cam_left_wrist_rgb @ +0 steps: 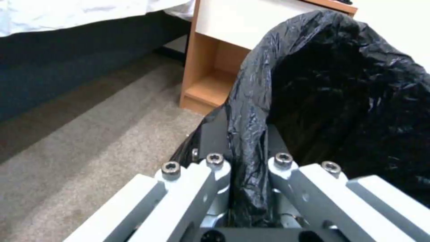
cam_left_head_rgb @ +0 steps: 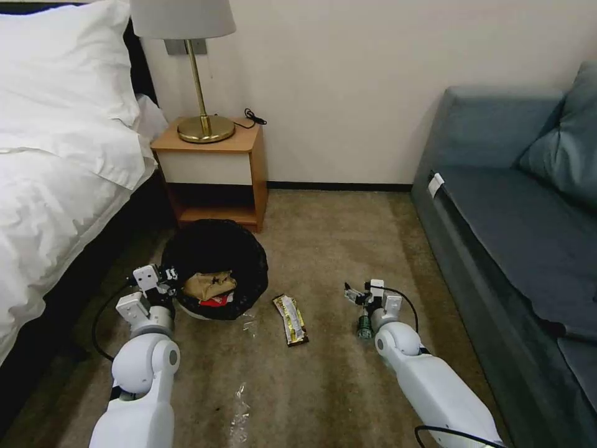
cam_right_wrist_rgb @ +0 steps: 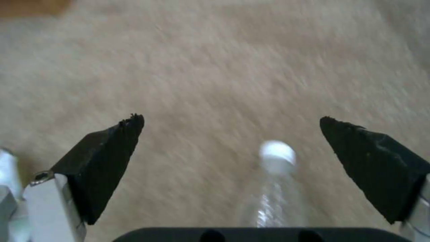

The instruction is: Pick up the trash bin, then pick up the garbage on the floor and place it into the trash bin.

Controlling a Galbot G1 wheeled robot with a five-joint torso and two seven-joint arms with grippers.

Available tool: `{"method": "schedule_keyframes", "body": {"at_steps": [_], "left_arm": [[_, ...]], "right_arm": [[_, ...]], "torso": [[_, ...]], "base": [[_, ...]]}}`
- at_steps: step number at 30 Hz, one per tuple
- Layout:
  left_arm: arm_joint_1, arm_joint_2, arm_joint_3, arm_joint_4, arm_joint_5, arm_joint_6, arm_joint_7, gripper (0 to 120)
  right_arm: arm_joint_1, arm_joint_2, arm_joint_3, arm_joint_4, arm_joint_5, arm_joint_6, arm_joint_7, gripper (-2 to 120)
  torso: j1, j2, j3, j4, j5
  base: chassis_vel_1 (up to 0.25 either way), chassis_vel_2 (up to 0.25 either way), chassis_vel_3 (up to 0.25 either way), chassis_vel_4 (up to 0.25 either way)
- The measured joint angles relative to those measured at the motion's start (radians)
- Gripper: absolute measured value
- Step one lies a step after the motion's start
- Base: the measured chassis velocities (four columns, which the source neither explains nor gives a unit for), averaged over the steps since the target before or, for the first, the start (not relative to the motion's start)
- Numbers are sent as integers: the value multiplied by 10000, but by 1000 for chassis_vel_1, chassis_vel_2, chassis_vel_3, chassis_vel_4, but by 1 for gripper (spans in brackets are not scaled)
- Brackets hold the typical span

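The trash bin point(cam_left_head_rgb: 214, 264), lined with a crinkled black bag, stands on the carpet in front of the nightstand. My left gripper point(cam_left_head_rgb: 166, 278) is shut on its near-left rim; the left wrist view shows the liner point(cam_left_wrist_rgb: 313, 84) pinched in that gripper point(cam_left_wrist_rgb: 244, 129). A crumpled brown paper bag point(cam_left_head_rgb: 208, 285) and a red-and-white carton point(cam_left_head_rgb: 217, 301) lie inside the bin. A flat yellow-green snack wrapper point(cam_left_head_rgb: 290, 319) lies on the floor right of it. My right gripper point(cam_left_head_rgb: 353, 294) point(cam_right_wrist_rgb: 228, 118) hangs open just above the small clear bottle point(cam_left_head_rgb: 364, 327) point(cam_right_wrist_rgb: 276, 161), which lies between its fingers.
A bed point(cam_left_head_rgb: 56, 186) runs along the left. The wooden nightstand point(cam_left_head_rgb: 211, 168) carries a brass lamp point(cam_left_head_rgb: 202, 118). A blue sofa point(cam_left_head_rgb: 516, 236) borders the right. A scrap of clear plastic point(cam_left_head_rgb: 239, 410) lies on the open carpet near me.
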Motion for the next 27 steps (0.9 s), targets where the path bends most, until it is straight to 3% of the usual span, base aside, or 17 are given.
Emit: {"method": "schedule_keyframes", "body": {"at_steps": [18,27], "left_arm": [[59,-112,97,-55,129,-6,-165,4],[84,-177,183,-185,211,-6,-293,4]], "right_arm": [[-21,213,636,-355,409,-1334,-561,100],[335,762,1392,-727,325,-2829,-51,100]], "torso": [[0,0,0,1,-1],[0,1,0,2,0]], "base": [[0,0,0,0],[0,0,0,0]]}}
